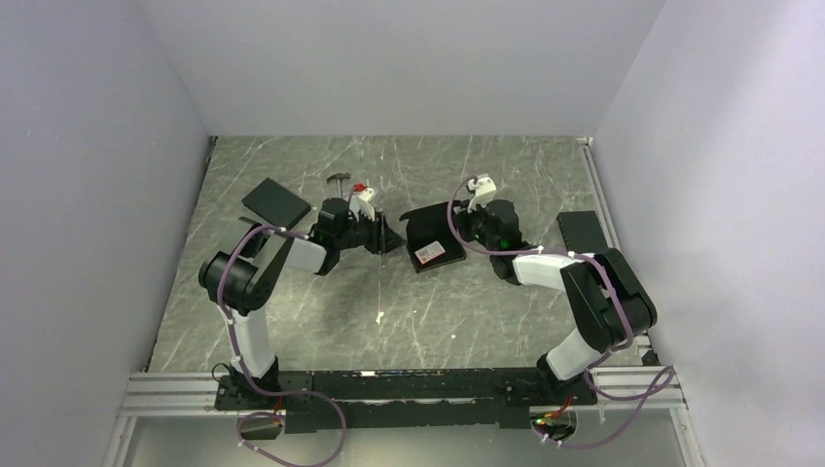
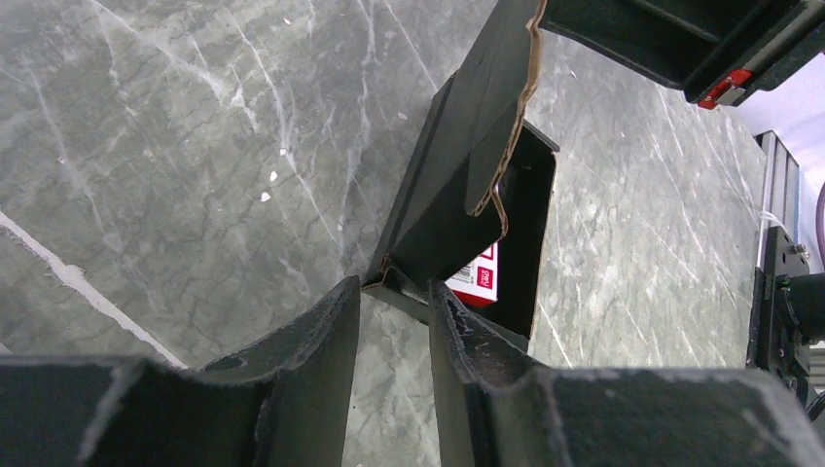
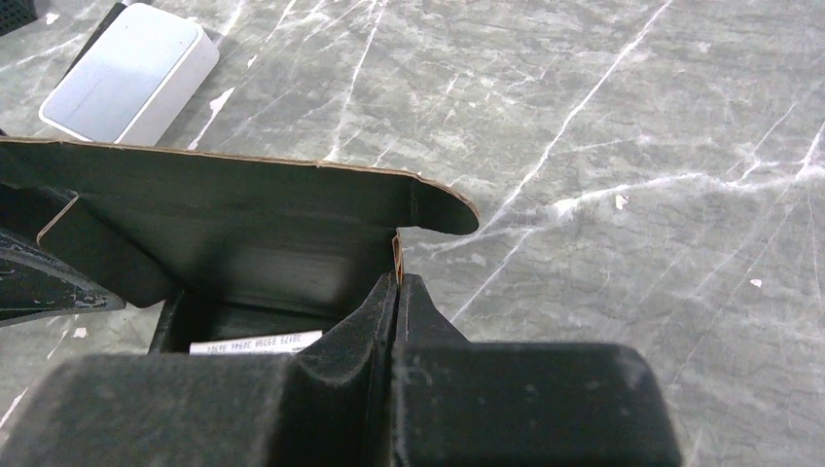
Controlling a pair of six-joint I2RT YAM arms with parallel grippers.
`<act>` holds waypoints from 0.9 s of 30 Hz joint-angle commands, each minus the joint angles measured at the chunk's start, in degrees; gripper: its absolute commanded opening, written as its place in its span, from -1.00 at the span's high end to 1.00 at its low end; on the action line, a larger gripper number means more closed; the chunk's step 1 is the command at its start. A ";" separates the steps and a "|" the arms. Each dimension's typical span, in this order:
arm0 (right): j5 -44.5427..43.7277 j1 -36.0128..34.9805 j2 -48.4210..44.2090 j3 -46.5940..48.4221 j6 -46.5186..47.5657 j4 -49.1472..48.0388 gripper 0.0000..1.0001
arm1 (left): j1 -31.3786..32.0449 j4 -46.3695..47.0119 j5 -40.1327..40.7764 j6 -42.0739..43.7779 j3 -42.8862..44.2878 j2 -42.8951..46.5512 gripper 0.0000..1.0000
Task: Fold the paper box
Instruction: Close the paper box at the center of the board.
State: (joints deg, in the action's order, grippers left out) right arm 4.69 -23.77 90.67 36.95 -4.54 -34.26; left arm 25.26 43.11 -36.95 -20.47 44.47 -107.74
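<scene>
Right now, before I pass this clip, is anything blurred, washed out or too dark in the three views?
Top external: evenly lit and sharp, though the black paper box shows little detail. Left wrist: left fingers soft up close, box sharp, pale wall at right washed out. Right wrist: right fingers soft and dark, silver case bright yet clear.

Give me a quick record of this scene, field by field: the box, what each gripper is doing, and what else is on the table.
paper box: partly folded, one panel raised, red and white label showing inside
left gripper: jaws slightly apart at a corner of the box; grip unclear
right gripper: shut on the edge of the box's raised wall
other items: silver-grey case; black slab behind the left arm, another by the right arm
surface: grey marbled table
</scene>
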 commanded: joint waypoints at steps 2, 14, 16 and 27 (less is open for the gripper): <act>-1.42 -0.20 -0.80 -2.40 -3.03 -0.13 1.00 | 0.49 1.65 0.89 -0.04 0.97 -0.69 0.27; -3.31 -3.12 0.90 -4.55 -2.93 -4.78 1.00 | 0.50 -0.82 1.32 1.93 1.96 -0.07 0.27; -5.32 -3.74 1.21 -3.91 -1.49 -5.29 1.00 | 0.29 -1.19 2.11 2.78 0.67 1.62 0.25; -10.92 -5.72 4.27 -2.78 0.70 -9.42 1.00 | -4.25 -5.28 13.35 -1.45 -0.30 11.32 -0.17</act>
State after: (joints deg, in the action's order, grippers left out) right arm -4.23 -28.29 92.27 33.50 -5.34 -43.44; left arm 21.32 38.09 -28.40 -20.47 42.13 -98.80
